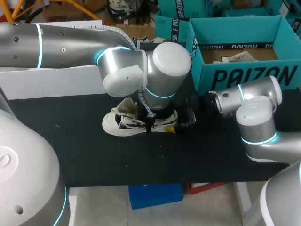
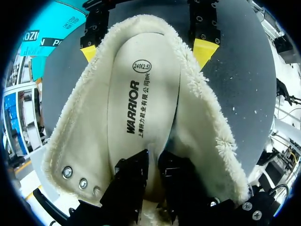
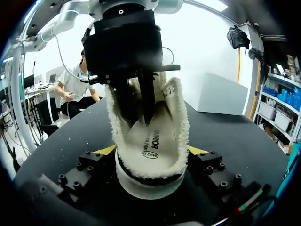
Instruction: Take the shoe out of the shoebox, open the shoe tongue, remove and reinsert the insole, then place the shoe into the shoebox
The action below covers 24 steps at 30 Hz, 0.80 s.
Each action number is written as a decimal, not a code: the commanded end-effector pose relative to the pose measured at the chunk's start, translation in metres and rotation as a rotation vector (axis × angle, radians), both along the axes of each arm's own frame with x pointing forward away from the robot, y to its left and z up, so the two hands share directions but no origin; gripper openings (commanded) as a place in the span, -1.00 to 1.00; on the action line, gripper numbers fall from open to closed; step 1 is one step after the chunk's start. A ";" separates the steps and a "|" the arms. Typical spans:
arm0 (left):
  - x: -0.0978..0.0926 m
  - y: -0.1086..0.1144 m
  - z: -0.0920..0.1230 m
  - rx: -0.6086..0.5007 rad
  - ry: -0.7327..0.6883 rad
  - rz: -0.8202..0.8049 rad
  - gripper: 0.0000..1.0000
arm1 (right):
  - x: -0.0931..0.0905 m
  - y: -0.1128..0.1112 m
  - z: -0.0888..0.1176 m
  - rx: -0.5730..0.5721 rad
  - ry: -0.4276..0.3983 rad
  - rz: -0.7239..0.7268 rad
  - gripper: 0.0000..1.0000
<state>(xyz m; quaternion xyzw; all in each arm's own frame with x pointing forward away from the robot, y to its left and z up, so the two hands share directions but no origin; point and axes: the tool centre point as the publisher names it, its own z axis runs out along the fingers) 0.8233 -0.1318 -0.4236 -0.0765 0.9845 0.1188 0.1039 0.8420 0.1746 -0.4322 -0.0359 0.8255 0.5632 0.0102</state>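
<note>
A cream fleece-lined shoe (image 1: 123, 123) lies on the black table (image 1: 94, 160), toe toward the left. My left arm hangs right over it. The left gripper (image 2: 154, 183) is down inside the shoe (image 2: 202, 117), its dark fingers (image 3: 146, 101) nearly together on the toe end of the printed insole (image 2: 141, 94), with a strip of insole in the narrow gap. My right gripper (image 1: 182, 120) comes in from the right and clamps the heel of the shoe (image 3: 150, 181), its yellow fingertips (image 2: 204, 49) pressing the collar from both sides. The teal shoebox (image 1: 244, 75) stands open at the back right.
A white panel (image 1: 56, 82) lies along the table's back left. A second teal box (image 1: 171, 23) sits behind the shoebox. Bare black tabletop runs in front of the shoe to the table's near edge.
</note>
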 end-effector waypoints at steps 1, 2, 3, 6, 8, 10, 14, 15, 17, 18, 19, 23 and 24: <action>0.027 0.038 -0.123 0.023 -0.038 -0.003 -0.73 | 0.001 -0.001 -0.002 -0.003 0.002 -0.001 -1.00; 0.030 0.039 -0.126 0.024 -0.044 -0.004 -0.72 | 0.001 -0.001 -0.002 -0.003 0.002 -0.001 -1.00; 0.033 0.039 -0.131 0.038 -0.060 -0.009 -0.65 | 0.001 -0.001 -0.002 -0.003 0.002 -0.001 -1.00; 0.044 0.039 -0.144 0.037 -0.062 -0.009 -0.51 | 0.001 -0.001 -0.002 -0.003 0.002 -0.001 -1.00; 0.051 0.039 -0.149 0.026 -0.081 -0.001 -0.58 | 0.001 -0.001 -0.002 -0.003 0.002 -0.001 -1.00; 0.057 0.039 -0.151 0.019 -0.110 0.000 -0.64 | 0.001 -0.001 -0.002 -0.003 0.002 -0.001 -1.00; 0.069 0.040 -0.156 0.007 -0.151 0.005 -0.65 | 0.001 -0.001 -0.002 -0.003 0.002 -0.001 -1.00; 0.072 0.040 -0.158 0.005 -0.159 0.007 -0.66 | 0.001 -0.001 -0.002 -0.003 0.002 -0.001 -1.00; 0.077 0.041 -0.161 -0.008 -0.173 0.015 -0.68 | 0.001 -0.001 -0.002 -0.003 0.002 -0.001 -1.00; 0.079 0.041 -0.161 -0.016 -0.187 0.020 -0.68 | 0.001 -0.001 -0.002 -0.003 0.002 -0.001 -1.00; 0.081 0.042 -0.161 -0.022 -0.197 0.025 -0.68 | 0.001 -0.001 -0.002 -0.003 0.002 -0.001 -1.00; 0.088 0.043 -0.162 -0.045 -0.245 0.045 -0.82 | 0.001 -0.001 -0.002 -0.003 0.002 -0.001 -1.00; 0.090 0.044 -0.161 -0.051 -0.260 0.051 -0.88 | 0.001 -0.001 -0.002 -0.003 0.002 -0.001 -1.00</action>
